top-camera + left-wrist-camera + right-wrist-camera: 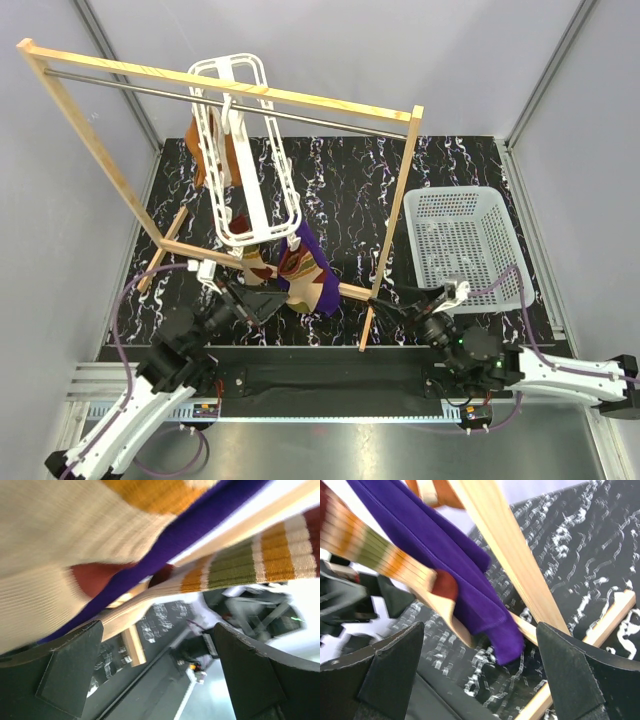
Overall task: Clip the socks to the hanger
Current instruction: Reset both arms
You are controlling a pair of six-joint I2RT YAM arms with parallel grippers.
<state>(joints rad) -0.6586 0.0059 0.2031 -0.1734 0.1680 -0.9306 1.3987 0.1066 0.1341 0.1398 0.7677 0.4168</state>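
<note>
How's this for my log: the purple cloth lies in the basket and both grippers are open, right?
No. The purple cloth hangs from the hanger, not in the basket, as the top view shows; the left gripper and right gripper are open.

A large white plastic drying hanger (pixel 284 176), a long rectangular frame with double rails and cross bars, hung steeply tilted from a metal rod (pixel 350 122). A pair of ribbed knitted socks (pixel 264 266), striped in maroon, mustard, orange, dull green and cream, dangled bunched together just below the frame's lower, nearer end.
</note>
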